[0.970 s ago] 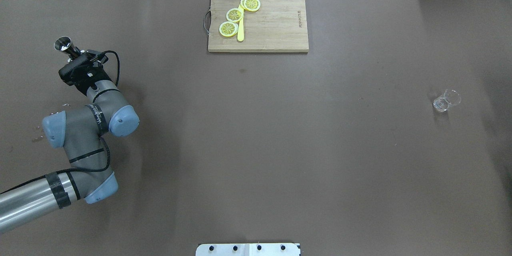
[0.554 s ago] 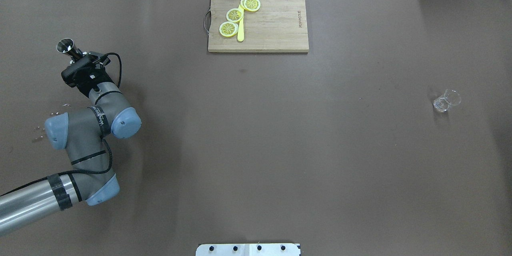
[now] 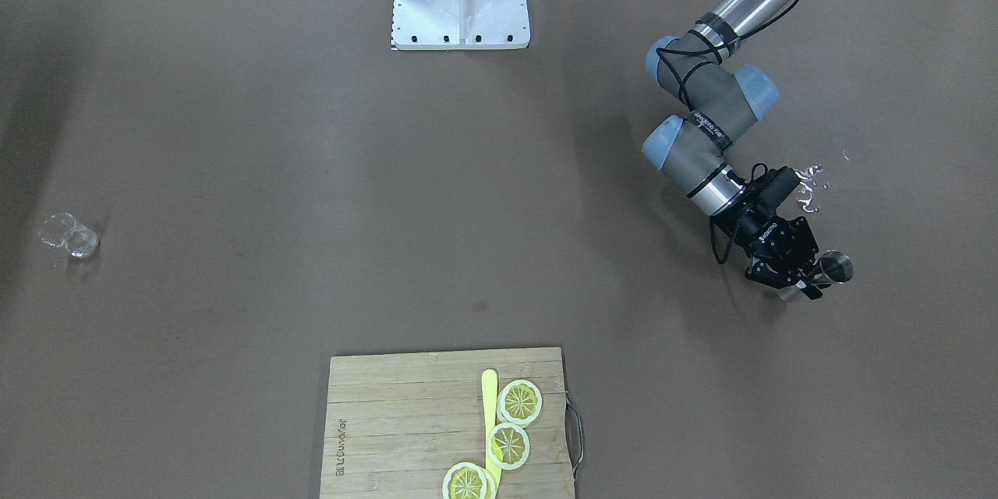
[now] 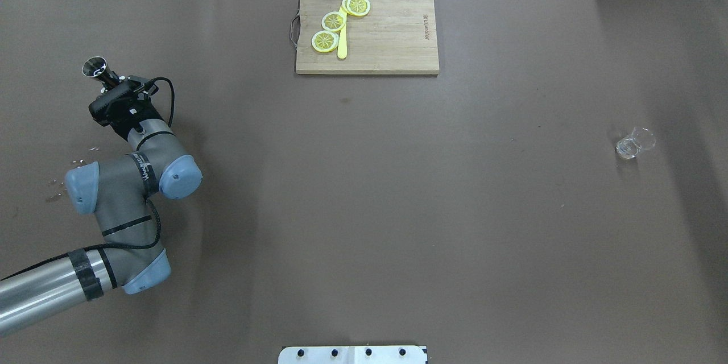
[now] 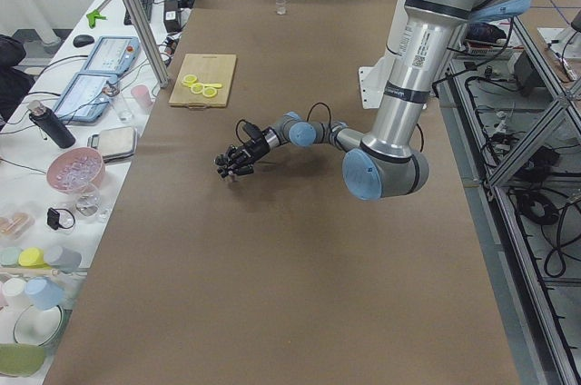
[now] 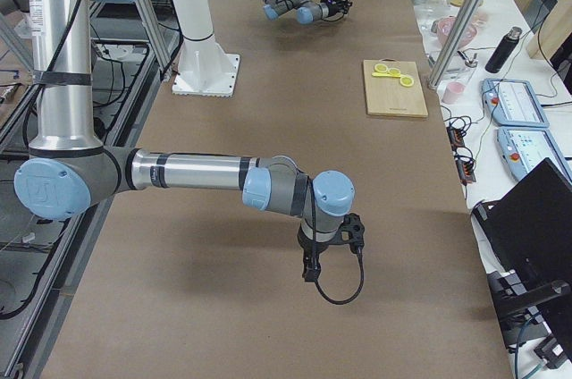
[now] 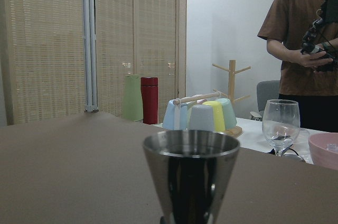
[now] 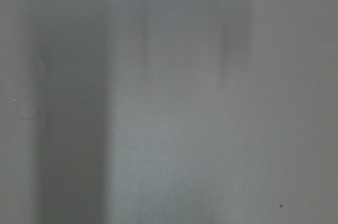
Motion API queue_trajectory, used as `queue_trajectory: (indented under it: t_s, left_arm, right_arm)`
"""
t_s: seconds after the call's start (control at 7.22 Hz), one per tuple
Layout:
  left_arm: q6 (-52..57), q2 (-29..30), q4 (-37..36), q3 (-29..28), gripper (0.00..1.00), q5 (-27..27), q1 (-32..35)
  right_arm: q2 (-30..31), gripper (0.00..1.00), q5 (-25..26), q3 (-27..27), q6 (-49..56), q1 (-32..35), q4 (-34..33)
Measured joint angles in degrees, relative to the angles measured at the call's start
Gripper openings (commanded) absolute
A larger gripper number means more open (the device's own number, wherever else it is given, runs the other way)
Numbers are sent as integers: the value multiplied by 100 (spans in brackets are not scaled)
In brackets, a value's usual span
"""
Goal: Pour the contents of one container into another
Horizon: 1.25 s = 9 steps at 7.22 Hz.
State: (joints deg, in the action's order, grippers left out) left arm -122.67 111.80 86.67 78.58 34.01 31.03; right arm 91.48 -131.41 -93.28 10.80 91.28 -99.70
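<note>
two arms at a brown table (image 4: 364,210). the left gripper (image 4: 107,78) was closed around the waist of a metal cup (image 4: 94,66), fingers clamped on either side of it. the cup was at the table's left side, mouth up, and sat level in the left wrist view (image 7: 191,174). it was low over the table; could not tell if its foot touched the surface. from the front view the left gripper (image 3: 811,274) had the cup (image 3: 838,267) out past the wrist, away from the robot base. small pale specks (image 3: 811,187) lay scattered on the table just beside the left forearm.

a small clear glass (image 4: 634,143) sat far across on the robot's right side, well apart from the cup and from both arms.

the right gripper (image 6: 310,265) showed only in the right side view, pointing down well above the table. could not tell if its jaws were open or closed; its wrist view was just blurred grey surface.

a wooden cutting board (image 4: 392,40) lay at the far middle edge, with lemon slices (image 4: 334,21) and a yellow knife (image 4: 342,48) on its left part. a person in a brown shirt (image 7: 311,49) and a wine glass (image 7: 280,123) were behind the cup in the left wrist view.
</note>
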Motion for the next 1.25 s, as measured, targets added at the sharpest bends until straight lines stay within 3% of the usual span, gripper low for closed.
queue_trajectory:
  t_s: [0.28, 0.55, 0.69, 1.25]
  left_arm:
    - [10, 0, -1, -6, 57, 1, -4]
    - [35, 5, -1, -15, 91, 1, -8]
    - [51, 7, -1, -17, 97, -1, -9]
    - [73, -30, -192, 130, 97, -26, -13]
  right_arm:
    - [266, 100, -246, -378, -33, 12, 4]
    - [416, 100, -304, -580, -215, 19, 126]
    - [419, 100, -272, -600, -257, 21, 155]
    - [669, 100, -220, -576, -312, 20, 699]
